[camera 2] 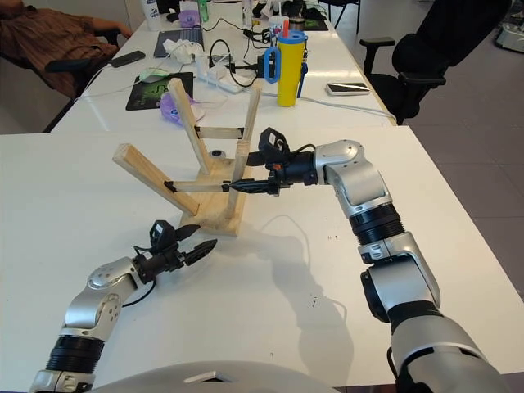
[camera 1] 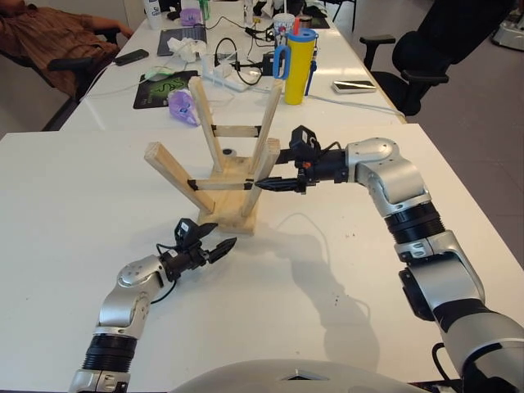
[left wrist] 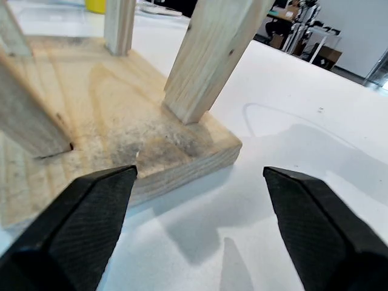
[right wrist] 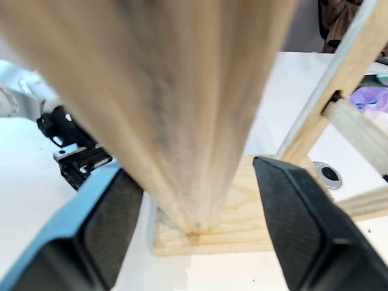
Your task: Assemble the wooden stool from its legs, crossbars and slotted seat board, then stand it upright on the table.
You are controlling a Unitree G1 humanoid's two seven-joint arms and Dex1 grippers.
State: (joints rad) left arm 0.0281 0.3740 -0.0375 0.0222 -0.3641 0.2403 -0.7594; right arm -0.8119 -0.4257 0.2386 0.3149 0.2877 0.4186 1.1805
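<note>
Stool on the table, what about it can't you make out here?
Right wrist view: near leg blurred against the lens, hiding most of the seat board.
Left wrist view: legs cut off by the picture's edge.
Eye views: the seat board's sitting face is turned away.

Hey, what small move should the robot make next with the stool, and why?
Probably close the right gripper on the stool leg it straddles: the seat board is down with the legs up, and the open left gripper only hovers beside the board.
</note>
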